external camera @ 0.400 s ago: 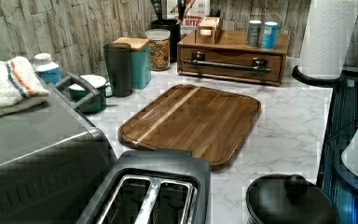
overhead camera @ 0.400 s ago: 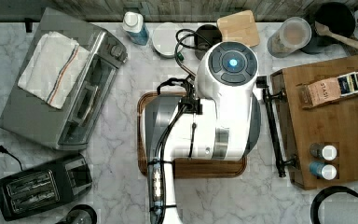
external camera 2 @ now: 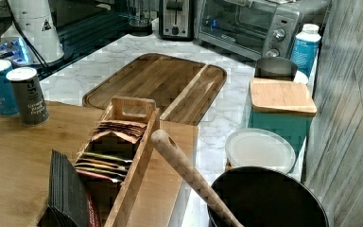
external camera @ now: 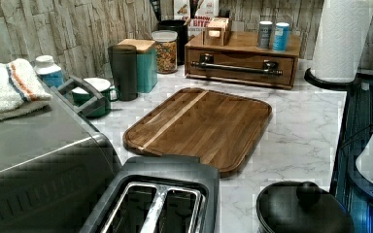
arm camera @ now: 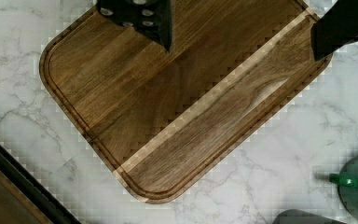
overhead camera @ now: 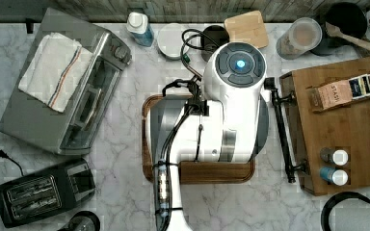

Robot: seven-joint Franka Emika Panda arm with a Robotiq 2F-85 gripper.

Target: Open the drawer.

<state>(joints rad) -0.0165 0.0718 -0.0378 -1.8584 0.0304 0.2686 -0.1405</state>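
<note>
The drawer is shut, a wide shallow front of medium-brown wood under a flat cabinet top. Its long black bar handle rests on two black posts. In the top view the handle runs along the cabinet's left side, just right of my white arm. In the wrist view my gripper is open, its black fingers spread wide above the dark wooden tray, holding nothing. One corner of the wrist view shows the handle and a strip of the drawer, apart from the fingers.
A tea box and two shakers stand on the cabinet top. A toaster oven and a toaster fill the top view's left. Canisters, a green mug and a paper towel roll line the wall.
</note>
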